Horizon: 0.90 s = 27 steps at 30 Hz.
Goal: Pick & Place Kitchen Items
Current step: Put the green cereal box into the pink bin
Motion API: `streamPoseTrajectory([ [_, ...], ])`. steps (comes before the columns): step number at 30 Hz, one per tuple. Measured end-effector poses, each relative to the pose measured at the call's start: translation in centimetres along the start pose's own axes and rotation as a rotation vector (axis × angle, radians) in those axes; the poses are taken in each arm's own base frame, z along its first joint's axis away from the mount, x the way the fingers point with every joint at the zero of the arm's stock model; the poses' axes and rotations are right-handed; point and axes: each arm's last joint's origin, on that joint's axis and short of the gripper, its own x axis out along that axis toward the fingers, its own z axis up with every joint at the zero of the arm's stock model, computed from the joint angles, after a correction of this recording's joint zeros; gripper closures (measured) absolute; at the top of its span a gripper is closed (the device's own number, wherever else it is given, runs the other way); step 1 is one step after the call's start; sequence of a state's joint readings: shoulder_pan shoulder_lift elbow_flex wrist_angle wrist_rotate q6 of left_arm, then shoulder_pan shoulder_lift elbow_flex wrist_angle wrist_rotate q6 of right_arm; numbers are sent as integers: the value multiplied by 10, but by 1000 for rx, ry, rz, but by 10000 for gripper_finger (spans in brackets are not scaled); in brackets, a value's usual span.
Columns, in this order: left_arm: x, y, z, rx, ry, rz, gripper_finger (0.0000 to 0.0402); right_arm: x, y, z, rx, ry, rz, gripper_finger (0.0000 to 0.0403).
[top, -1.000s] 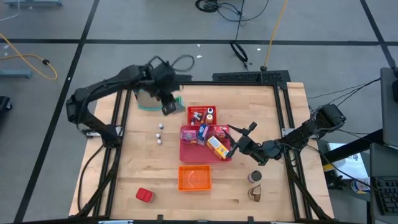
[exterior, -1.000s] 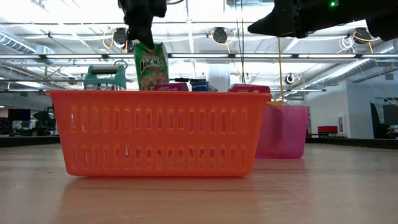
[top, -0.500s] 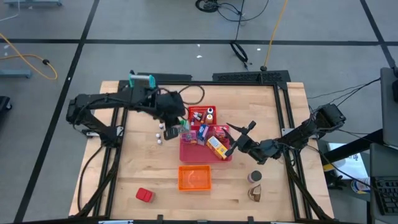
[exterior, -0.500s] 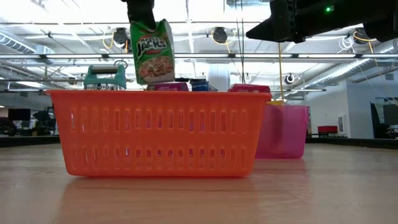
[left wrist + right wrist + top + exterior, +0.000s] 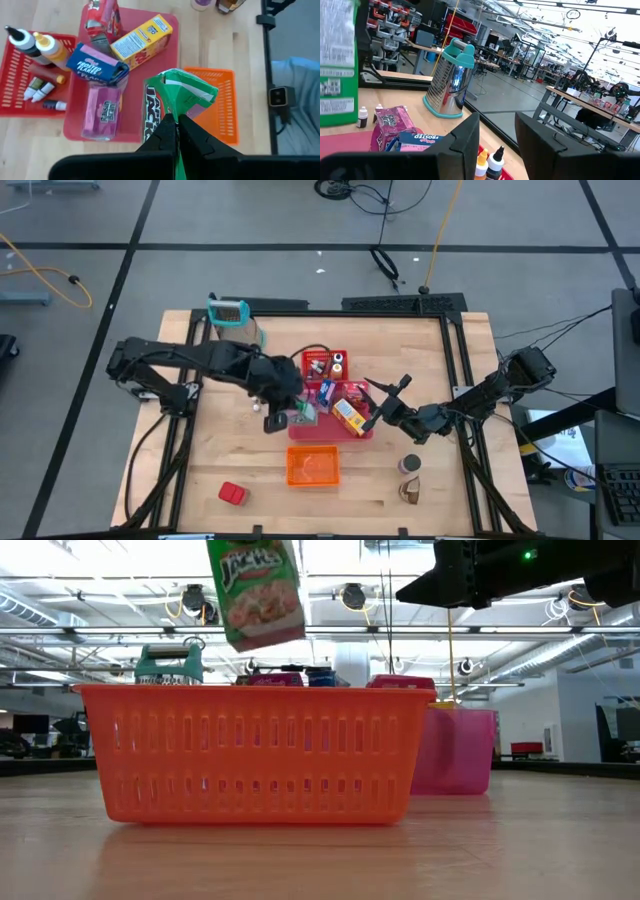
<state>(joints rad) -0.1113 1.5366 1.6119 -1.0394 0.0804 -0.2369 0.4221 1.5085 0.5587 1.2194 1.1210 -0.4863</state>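
Note:
A green food box [image 5: 170, 107] printed "Jacks" hangs from my left gripper [image 5: 176, 131], which is shut on it. In the high view the green box [image 5: 303, 415] is over the near left corner of the pink tray [image 5: 300, 430]. In the low view the green box [image 5: 255, 590] hangs tilted, high above the orange basket [image 5: 250, 755]. Yellow, blue, pink and red boxes [image 5: 140, 42] lie in the tray. My right gripper [image 5: 385, 403] stands open at the tray's right side, level, with nothing between its fingers. My left gripper pinches the green box near its opened top end [image 5: 172, 117] between its two fingers. The fingers slant down from the table's left side. The box hangs below them, tilted and clear of the tray and the basket.
A small red basket [image 5: 325, 365] with bottles stands behind the tray. The orange basket [image 5: 313, 466] sits in front of it. The metal grater [image 5: 230, 313] is at the far left. A red block [image 5: 232, 493] and brown pieces [image 5: 410, 478] lie near the front edge.
My left gripper has swung from beside the grater toward the table's near edge and right, carrying the green box to the tray's near left corner. The box has turned and tipped as it went.

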Motion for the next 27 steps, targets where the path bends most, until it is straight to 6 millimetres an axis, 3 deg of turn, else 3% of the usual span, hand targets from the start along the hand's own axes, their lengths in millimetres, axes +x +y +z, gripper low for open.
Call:
streamPoseTrajectory([
  [10,53,2,4,31,129,76,397,0,1,-2,-20,10,5,287],
  [27,84,20,14,36,127,110,387,0,2,-4,-48,21,11,287],
])
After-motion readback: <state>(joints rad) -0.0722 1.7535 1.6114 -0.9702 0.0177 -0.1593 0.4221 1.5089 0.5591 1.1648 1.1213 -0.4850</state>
